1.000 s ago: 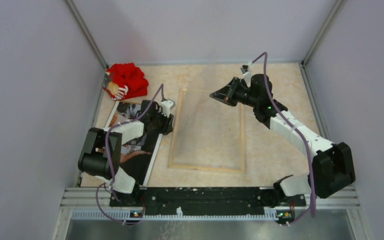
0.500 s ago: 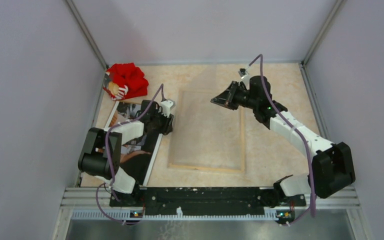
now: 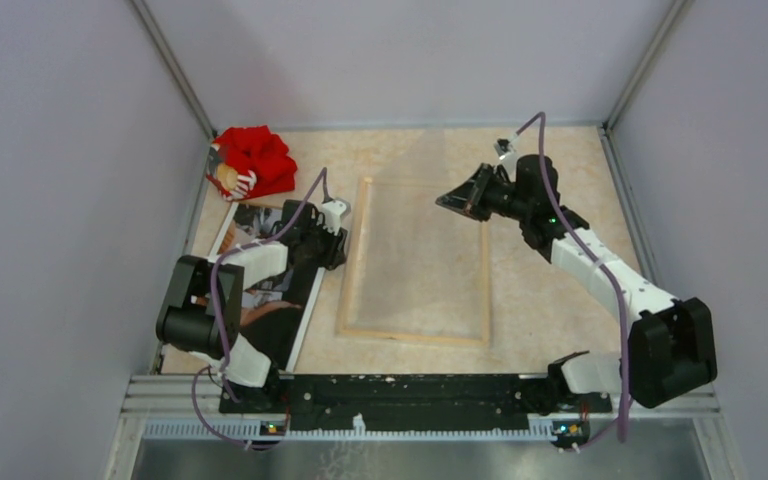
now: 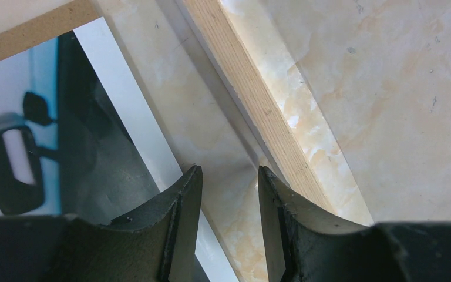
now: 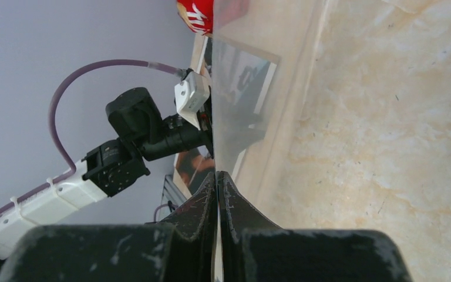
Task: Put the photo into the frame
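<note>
From above, your frame (image 3: pixel 415 335) lies wood back up in the middle of the table (image 3: pixel 540 320). The photo (image 3: pixel 278 305) lies face up just to its left, not yet inside. Your right gripper (image 3: pixel 452 198) is pinched on the clear pane (image 3: pixel 415 260) partway along its right edge and tips it up off the frame, I judge to open the recess for the print. Your left gripper (image 3: pixel 332 243) sits low at the photo's right edge.

In the left wrist view, its jaws stand partly apart and hold nothing. They straddle the bare strip between the photo's white border and the frame's wooden rail, probably placed to catch that border. A brown backing board (image 4: pixel 29 35) shows past the photo's end.

In the right wrist view, the fingers are closed flat on the pane, seen edge-on.
</note>
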